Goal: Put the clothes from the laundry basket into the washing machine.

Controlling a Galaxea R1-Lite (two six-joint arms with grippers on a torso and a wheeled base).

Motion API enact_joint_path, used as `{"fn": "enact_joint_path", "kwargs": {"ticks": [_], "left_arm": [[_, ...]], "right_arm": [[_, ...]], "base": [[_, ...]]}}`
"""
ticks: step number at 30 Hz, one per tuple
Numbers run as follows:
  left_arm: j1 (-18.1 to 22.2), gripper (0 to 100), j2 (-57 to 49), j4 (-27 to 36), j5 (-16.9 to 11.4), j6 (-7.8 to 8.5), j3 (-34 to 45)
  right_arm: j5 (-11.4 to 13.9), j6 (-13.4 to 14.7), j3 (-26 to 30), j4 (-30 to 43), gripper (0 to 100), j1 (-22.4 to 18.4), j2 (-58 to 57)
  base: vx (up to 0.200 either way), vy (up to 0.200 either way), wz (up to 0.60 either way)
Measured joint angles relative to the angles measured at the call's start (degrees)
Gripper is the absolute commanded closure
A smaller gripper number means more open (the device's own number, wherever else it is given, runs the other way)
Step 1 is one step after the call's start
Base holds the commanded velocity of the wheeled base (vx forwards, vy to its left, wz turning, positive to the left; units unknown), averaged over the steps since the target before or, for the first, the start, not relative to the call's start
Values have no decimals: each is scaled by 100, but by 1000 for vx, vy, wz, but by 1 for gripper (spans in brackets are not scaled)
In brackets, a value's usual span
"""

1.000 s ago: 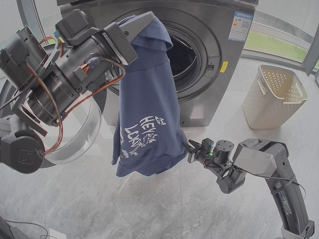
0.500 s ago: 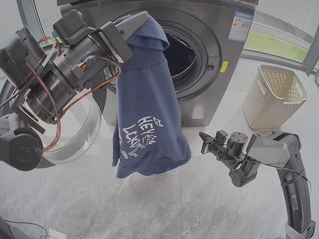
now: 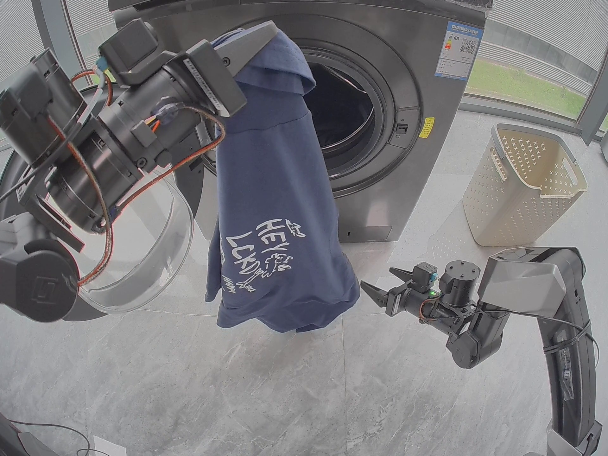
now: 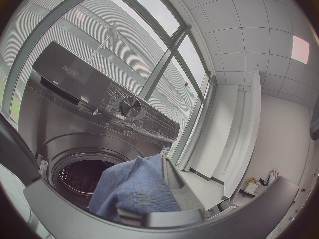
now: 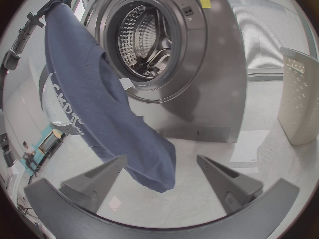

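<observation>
While clamping the blue T-shirt [image 3: 272, 178] in the left gripper [image 3: 256, 36], dangling it high before the open washing machine [image 3: 405, 83] to avoid floor drag; parking the right gripper [image 3: 379, 280] just beside the hem, jaws apart, probably for gathering.

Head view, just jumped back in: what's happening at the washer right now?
The left end effector is shut on the top of a blue T-shirt, holding it up in front of the open washing machine. The shirt hangs free, not yet inside. The right end effector is open, low beside the shirt's bottom hem and not touching it. The door is swung open on the robot's left, and the laundry basket stands to the machine's right.
</observation>
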Motion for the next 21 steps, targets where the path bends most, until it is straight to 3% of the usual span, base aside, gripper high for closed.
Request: {"fn": "enact_joint_path", "kwargs": {"ticks": [7,12,21], "left_arm": [[0,100,-2,-13,4,2,30],[0,100,-2,-32,0,2,45],[-6,100,0,-35,1,0,63]], "right_arm": [[390,-99,41,0,0,71,-20],[345,-121,-244,0,0,211,54],[300,-82,-1291,84,0,390,633]], "base": [[0,0,0],[0,0,0],[0,0,0]]}}
